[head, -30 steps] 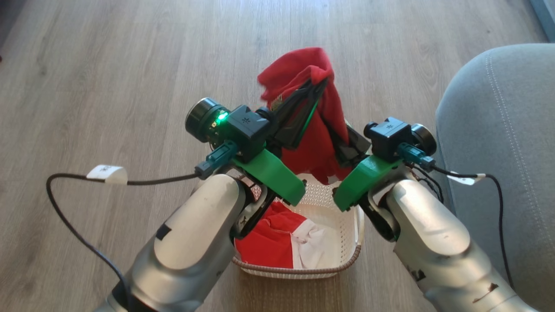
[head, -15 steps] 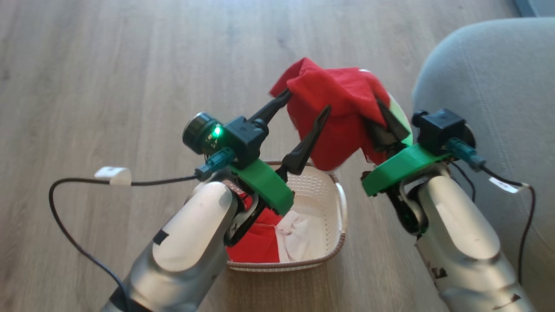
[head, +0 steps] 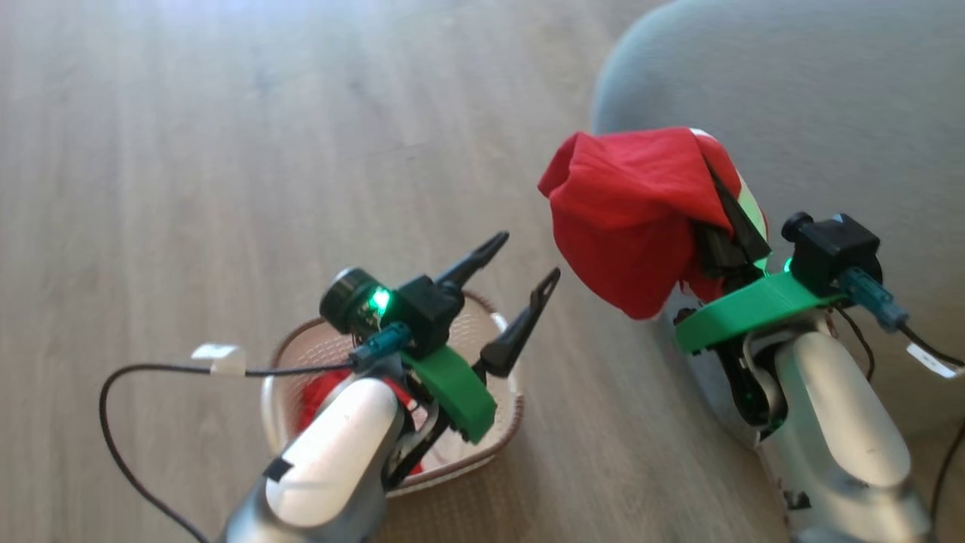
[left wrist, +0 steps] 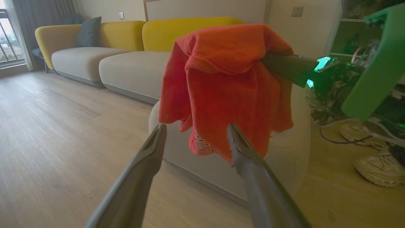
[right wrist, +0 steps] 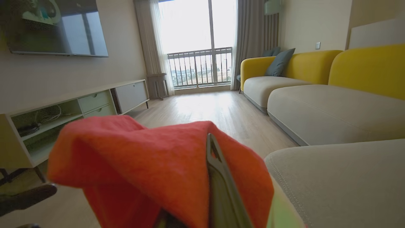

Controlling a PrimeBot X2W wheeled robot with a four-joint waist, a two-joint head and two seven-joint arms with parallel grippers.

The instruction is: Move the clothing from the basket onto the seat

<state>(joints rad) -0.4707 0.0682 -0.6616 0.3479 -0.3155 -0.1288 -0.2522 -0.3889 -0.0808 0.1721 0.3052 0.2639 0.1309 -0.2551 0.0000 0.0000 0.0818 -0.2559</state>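
My right gripper (head: 715,177) is shut on a bright red garment of the clothing (head: 633,219), which hangs in a bunch over the rounded corner of the grey seat (head: 829,105). In the right wrist view the red garment (right wrist: 142,158) drapes over one dark finger (right wrist: 218,180), with the seat (right wrist: 341,180) just to its right. My left gripper (head: 524,260) stands open and holds nothing, above the basket (head: 276,377), left of the garment and apart from it. More red clothing (head: 317,388) lies in the basket, mostly hidden by my left arm. The left wrist view shows the garment (left wrist: 227,79) beyond my open left gripper (left wrist: 194,131).
Wooden floor (head: 226,151) surrounds the basket. A black cable with a white tag (head: 219,358) loops off my left wrist. Yellow-backed sofas (left wrist: 126,63) stand further off, a low TV cabinet (right wrist: 95,101) lines the wall, and shoes (left wrist: 373,164) lie on the floor.
My left gripper has opened and let go of the red garment. My right arm has carried the garment rightwards to the seat's corner. The head camera has turned right, shifting the whole picture.
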